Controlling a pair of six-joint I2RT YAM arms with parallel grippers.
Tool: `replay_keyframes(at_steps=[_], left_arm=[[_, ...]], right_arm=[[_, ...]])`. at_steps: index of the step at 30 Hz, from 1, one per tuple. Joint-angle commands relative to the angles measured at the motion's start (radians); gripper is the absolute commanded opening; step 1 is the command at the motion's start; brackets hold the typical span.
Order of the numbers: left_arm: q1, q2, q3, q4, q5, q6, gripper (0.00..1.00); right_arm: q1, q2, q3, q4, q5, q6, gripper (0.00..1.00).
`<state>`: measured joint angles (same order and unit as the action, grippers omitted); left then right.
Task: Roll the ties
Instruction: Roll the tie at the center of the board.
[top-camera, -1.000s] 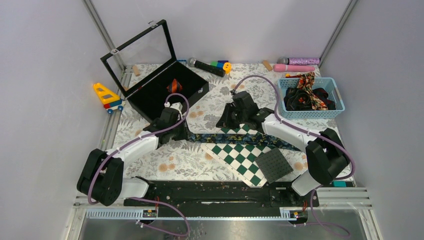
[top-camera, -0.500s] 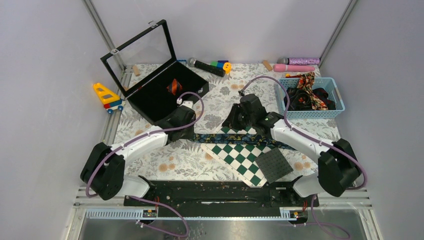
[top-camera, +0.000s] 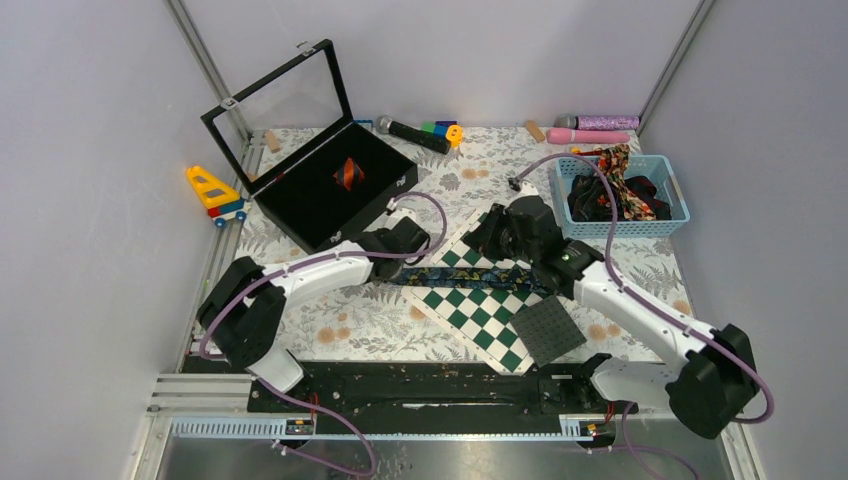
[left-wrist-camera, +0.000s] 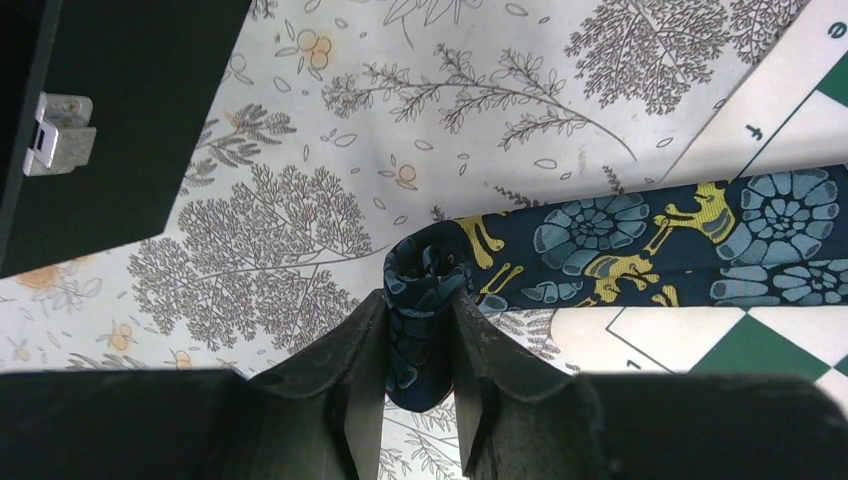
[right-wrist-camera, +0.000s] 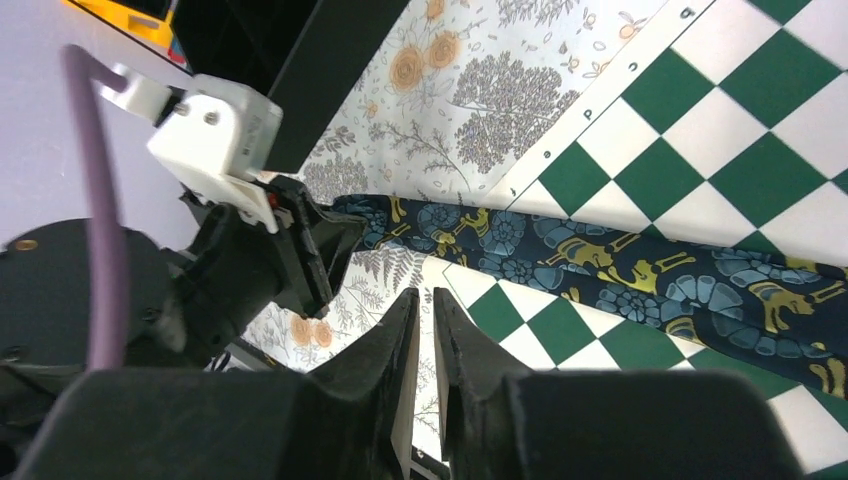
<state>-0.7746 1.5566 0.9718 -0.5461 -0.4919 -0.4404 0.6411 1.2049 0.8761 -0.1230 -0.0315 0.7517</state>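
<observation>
The navy-teal floral tie (top-camera: 490, 277) lies across the green-and-white chequered board (top-camera: 478, 312). Its left end is wound into a small roll (left-wrist-camera: 428, 262). My left gripper (left-wrist-camera: 420, 305) is shut on that roll, one finger on each side; in the top view it (top-camera: 417, 266) sits at the tie's left end. The flat part of the tie (right-wrist-camera: 620, 265) runs right over the board. My right gripper (right-wrist-camera: 425, 297) is open just a crack and empty, hovering above the board's left corner (top-camera: 487, 238). A rolled red-orange striped tie (top-camera: 347, 172) sits in the black box. Other ties (top-camera: 612, 192) are piled in the blue basket.
An open black box (top-camera: 330, 185) stands at the back left and a blue basket (top-camera: 675, 205) at the back right. A dark grey square pad (top-camera: 547, 328) lies on the board's near corner. A yellow toy (top-camera: 213, 192), a microphone (top-camera: 411, 132) and pink tubes (top-camera: 590, 135) line the edges.
Both arms have moved right. My left gripper has barely moved, with the rolled end in it. My right gripper has shifted right above the board.
</observation>
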Motion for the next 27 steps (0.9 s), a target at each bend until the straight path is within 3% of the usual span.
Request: replay_keyframes(at_steps=[1, 12, 27], left_arm=[[-0.036, 0.046, 0.075, -0.046, -0.133, 0.025, 0.27], [-0.098, 0.181, 0.167, -0.129, -0.244, 0.012, 0.27], [-0.182, 0.327, 0.268, -0.226, -0.334, -0.007, 0.3]], right_arm=[[-0.007, -0.1, -0.021, 0.023, 0.09, -0.018, 0.18], [-0.009, -0.382, -0.056, -0.003, 0.266, -0.095, 0.18], [-0.011, -0.441, -0.094, -0.033, 0.324, -0.116, 0.2]])
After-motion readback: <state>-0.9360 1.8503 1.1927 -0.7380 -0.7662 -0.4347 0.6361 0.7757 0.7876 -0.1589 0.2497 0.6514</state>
